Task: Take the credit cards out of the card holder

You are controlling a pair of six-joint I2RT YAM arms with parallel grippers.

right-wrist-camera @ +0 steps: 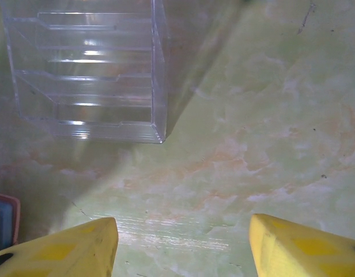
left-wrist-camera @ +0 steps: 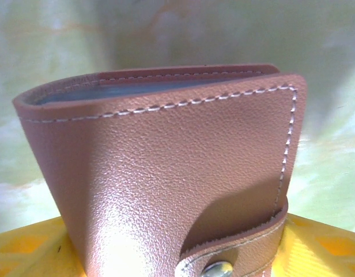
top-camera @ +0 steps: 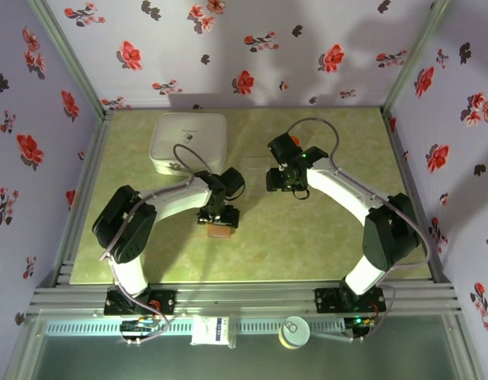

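Observation:
The card holder (left-wrist-camera: 166, 173) is a tan-brown leather wallet, folded shut with its snap strap (left-wrist-camera: 235, 257) fastened. It stands between the yellow fingers (left-wrist-camera: 27, 254) of my left gripper (top-camera: 219, 214), which is shut on it just above the table. From above, the wallet (top-camera: 220, 230) pokes out below that gripper. A dark blue-grey sliver (left-wrist-camera: 137, 91) shows in its top opening; the credit cards are hidden. My right gripper (right-wrist-camera: 183, 248) hangs open over bare table, and in the top view the right gripper (top-camera: 280, 179) is to the right of the wallet.
A clear plastic tray (right-wrist-camera: 91, 75) lies ahead and left of the right gripper. A white square box (top-camera: 188, 142) sits at the back left. A brown-rimmed blue corner (right-wrist-camera: 4, 225) shows at the right wrist view's left edge. Flowered walls enclose the green mat (top-camera: 323, 237).

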